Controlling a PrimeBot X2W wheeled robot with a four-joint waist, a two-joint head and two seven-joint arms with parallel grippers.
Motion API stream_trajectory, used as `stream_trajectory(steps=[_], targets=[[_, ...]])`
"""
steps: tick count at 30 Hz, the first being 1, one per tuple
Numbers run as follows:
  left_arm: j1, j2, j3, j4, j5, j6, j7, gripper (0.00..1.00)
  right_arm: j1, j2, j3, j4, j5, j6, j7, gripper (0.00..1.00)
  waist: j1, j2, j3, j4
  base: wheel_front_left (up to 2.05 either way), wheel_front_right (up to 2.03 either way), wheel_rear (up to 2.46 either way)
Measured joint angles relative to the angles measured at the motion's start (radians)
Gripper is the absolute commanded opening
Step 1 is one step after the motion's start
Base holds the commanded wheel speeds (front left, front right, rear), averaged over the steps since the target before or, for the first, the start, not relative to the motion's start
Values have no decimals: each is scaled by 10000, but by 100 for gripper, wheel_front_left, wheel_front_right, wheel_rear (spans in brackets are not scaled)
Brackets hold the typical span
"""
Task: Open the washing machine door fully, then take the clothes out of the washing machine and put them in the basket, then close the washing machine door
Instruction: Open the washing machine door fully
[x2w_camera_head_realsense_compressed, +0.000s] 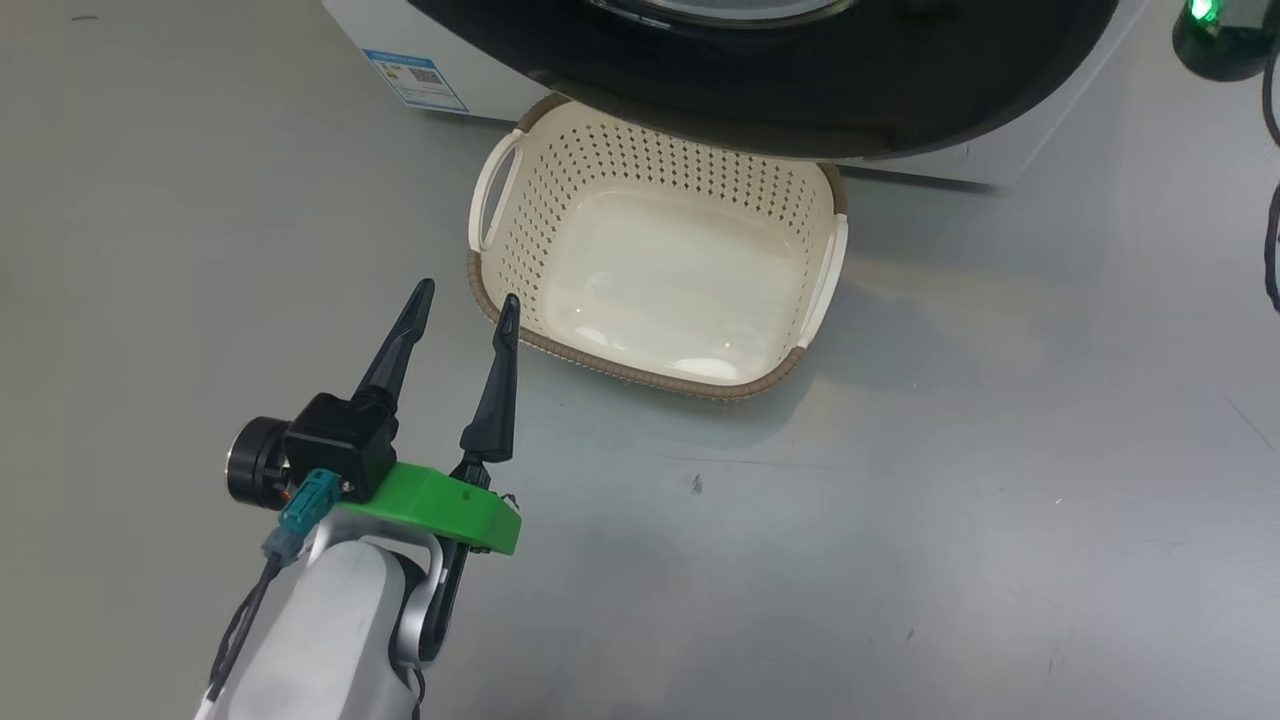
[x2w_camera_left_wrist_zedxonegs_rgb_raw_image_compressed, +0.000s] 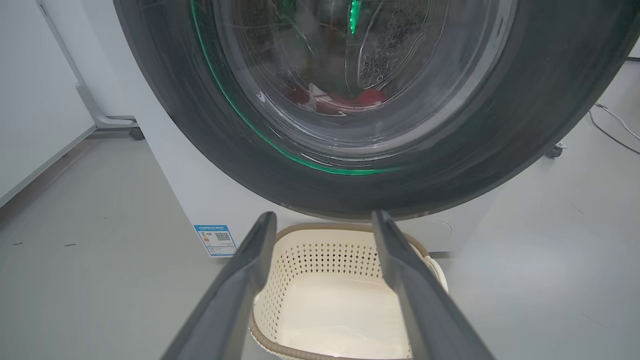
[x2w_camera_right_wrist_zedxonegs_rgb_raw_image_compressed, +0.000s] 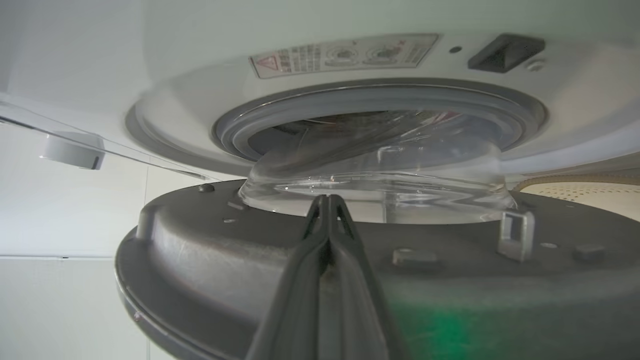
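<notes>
Clenched tip to tip with nothing between its fingers, the right claw (x2w_camera_right_wrist_zedxonegs_rgb_raw_image_compressed: 327, 199) points at the inner side of the washing machine door (x2w_camera_right_wrist_zedxonegs_rgb_raw_image_compressed: 450, 280). Its tips lie just at the foot of the glass bowl (x2w_camera_right_wrist_zedxonegs_rgb_raw_image_compressed: 380, 175); whether they press on the door I cannot tell.

The door stands partly open, with the bowl half out of the grey rubber ring (x2w_camera_right_wrist_zedxonegs_rgb_raw_image_compressed: 380, 97) around the drum mouth. It looks like a stiff, fairly heavy disc that will only swing on its hinge. A steady push along that arc should serve better than a pinch. The dull grey inner face or the rim edge seems the best place to bear on it. The glossy black front is likely slippery, and the glass and the small latch hook (x2w_camera_right_wrist_zedxonegs_rgb_raw_image_compressed: 515, 227) are best left alone.

Behind the glass, low in the drum, lie the clothes (x2w_camera_left_wrist_zedxonegs_rgb_raw_image_compressed: 370, 95), seen as patches of red. They should be light, soft and limp, easiest to lift by a bunched fold.

Around them is the white washing machine (x2w_camera_head_realsense_compressed: 360, 25), with a blue label (x2w_camera_head_realsense_compressed: 415, 78) at its lower corner. The cream basket (x2w_camera_head_realsense_compressed: 640, 375) sits on the floor (x2w_camera_head_realsense_compressed: 900, 550) right in front of it, partly under the door, with nothing in it. The left claw (x2w_camera_head_realsense_compressed: 470, 293) hangs released and holding nothing, near the basket's corner.
</notes>
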Motion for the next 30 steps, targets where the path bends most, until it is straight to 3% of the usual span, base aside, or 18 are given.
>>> stream_trajectory(steps=[17,30], targets=[[292,2,125,173,13,71,0,100,1360,462,428,113,272,525,1074,0,0,0,-821,-217,0,0,0],[796,6,132,383,309,82,0,100,2559,997,706,19,706,738,1770,0,0,0,-1670,-159,0,0,0]])
